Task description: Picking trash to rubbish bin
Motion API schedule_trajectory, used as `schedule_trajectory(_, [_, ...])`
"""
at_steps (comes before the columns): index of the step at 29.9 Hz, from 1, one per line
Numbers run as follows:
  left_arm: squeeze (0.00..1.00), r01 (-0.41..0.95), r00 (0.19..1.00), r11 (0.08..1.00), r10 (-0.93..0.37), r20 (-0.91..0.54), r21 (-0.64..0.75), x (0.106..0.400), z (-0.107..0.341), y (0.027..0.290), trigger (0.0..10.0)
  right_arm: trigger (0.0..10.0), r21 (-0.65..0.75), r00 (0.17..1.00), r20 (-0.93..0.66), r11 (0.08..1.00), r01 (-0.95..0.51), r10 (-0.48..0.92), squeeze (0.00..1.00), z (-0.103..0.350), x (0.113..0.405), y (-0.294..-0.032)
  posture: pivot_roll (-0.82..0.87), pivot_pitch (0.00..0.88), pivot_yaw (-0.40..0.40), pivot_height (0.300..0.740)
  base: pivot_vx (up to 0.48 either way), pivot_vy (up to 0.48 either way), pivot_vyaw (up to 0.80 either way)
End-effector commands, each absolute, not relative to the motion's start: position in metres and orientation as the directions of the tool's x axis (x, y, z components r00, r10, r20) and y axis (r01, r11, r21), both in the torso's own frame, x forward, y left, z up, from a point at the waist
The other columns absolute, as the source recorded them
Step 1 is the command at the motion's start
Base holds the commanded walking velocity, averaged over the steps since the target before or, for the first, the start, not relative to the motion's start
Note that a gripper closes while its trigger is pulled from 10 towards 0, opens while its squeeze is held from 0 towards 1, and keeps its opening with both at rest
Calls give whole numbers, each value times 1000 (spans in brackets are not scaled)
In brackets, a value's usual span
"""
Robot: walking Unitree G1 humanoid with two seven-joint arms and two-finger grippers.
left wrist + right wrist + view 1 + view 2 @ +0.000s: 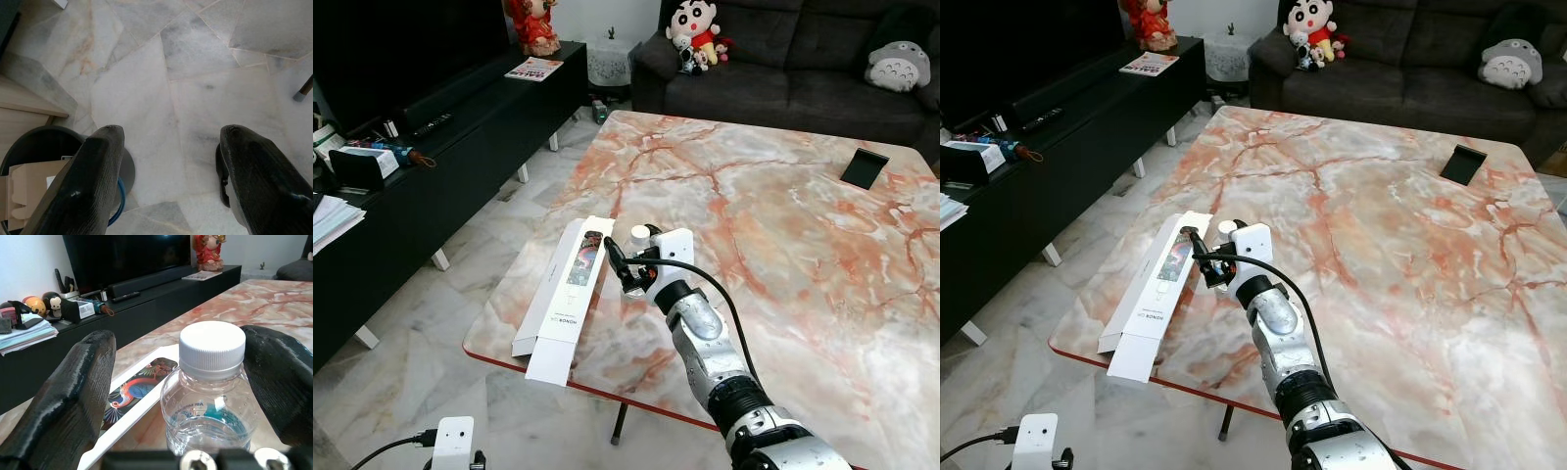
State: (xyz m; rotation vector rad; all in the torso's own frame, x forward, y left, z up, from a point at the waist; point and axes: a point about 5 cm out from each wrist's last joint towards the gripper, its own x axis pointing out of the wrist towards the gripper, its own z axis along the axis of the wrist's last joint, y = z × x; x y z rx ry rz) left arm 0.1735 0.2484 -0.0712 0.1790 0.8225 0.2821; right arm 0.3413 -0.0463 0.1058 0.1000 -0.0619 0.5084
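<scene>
A clear plastic bottle (pixel 211 396) with a white cap (pixel 639 233) stands upright on the marble table (pixel 783 225) near its front left corner. My right gripper (pixel 181 338) is open, one finger on each side of the bottle, with a gap on the left side only. In the left eye view the right gripper (pixel 628 262) reaches in from the front. Just left of the bottle a long white box (pixel 570 294) with a flamingo picture lies flat. My left gripper (pixel 168 142) hangs open over the floor beside a dark bin (pixel 34 147) holding cardboard.
A black TV console (pixel 460 127) runs along the left with a tiled aisle between it and the table. A dark sofa (pixel 803 69) with plush toys stands behind the table. A small black object (pixel 865 168) sits at the table's far right.
</scene>
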Motion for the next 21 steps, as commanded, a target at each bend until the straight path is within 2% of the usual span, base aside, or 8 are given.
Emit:
schedule_trajectory(1, [0, -183, 625, 946, 321, -712, 266, 168, -73, 252, 10000, 10000, 83, 856, 116, 854, -514, 504, 0, 118, 344, -31, 13, 0, -22, 740, 0, 0, 0])
schedule_trajectory(21, [0, -183, 623, 948, 318, -714, 262, 167, -74, 251, 10000, 10000, 103, 883, 141, 880, -463, 448, 0, 123, 349, -35, 11, 0, -23, 740, 0, 0, 0])
